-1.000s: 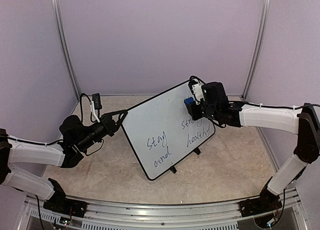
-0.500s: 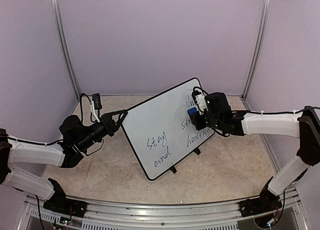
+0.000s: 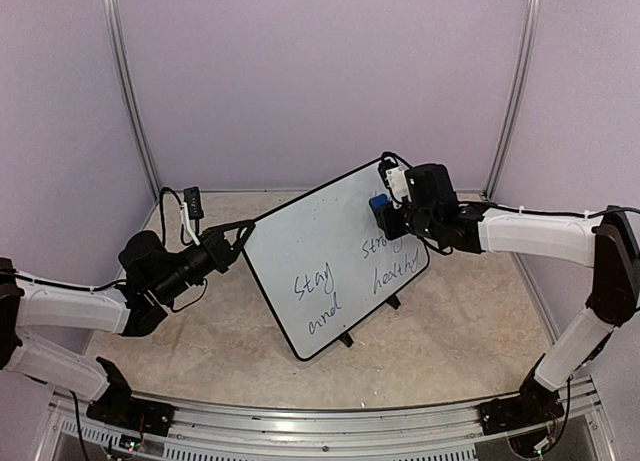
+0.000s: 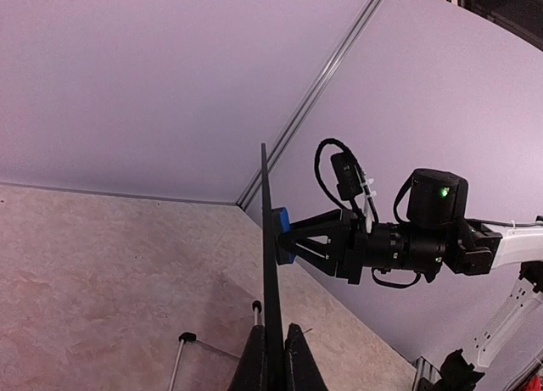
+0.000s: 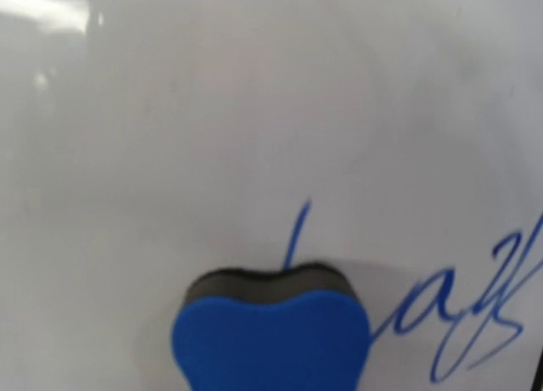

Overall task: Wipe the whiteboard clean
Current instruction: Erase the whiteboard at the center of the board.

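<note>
The left gripper (image 3: 243,232) has its black jaws closed on the thin black rim of the whiteboard (image 3: 320,246), pinching the board's 9 o'clock corner; in the left wrist view the fingers (image 4: 293,365) sit on either side of the edge-on panel. The right gripper (image 3: 385,209) is clamped on an eraser (image 3: 377,203), a small soft block with a blue back and a dark felt layer (image 5: 270,281), pressed flat against the board near its 1 o'clock corner, on top of the handwriting (image 3: 385,264). The board is a glossy white rectangle with rounded corners, propped steeply on small black stand feet (image 3: 346,339) at mid-table between the two arms. Its long axis runs from about 8 o'clock to 2 o'clock in the top view, and its written face looks toward 5 o'clock and upward. Thin cursive words read "stay and" at left and "strong healthy" at right. The table (image 3: 450,331) is matte, beige and mottled.
</note>
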You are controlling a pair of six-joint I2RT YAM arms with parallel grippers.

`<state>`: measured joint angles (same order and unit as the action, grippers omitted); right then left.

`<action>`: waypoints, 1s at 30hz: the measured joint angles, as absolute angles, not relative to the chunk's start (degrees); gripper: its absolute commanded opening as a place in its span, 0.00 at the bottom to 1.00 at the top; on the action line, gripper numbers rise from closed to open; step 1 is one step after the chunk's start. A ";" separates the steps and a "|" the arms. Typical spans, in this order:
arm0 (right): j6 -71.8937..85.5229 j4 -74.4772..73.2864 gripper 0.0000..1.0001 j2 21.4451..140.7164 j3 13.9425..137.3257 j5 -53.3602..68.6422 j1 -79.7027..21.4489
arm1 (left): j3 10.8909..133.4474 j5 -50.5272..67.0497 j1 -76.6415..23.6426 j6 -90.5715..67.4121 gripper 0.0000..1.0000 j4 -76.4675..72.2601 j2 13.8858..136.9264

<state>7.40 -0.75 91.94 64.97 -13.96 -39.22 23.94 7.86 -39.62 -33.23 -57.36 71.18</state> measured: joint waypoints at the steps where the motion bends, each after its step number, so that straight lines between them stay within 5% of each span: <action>1: 7.33 -0.58 0.23 91.94 65.19 -13.91 -39.18 | 23.94 7.86 -39.62 -33.21 0.00 -57.36 71.18; 17: 9.30 3.27 0.23 89.12 54.33 -13.37 -38.65 | 23.94 7.92 -39.62 -33.34 0.00 -57.39 71.20; 30: 7.53 0.91 0.23 93.23 67.51 -12.53 -36.69 | 23.94 7.90 -39.62 -33.36 0.00 -57.41 71.24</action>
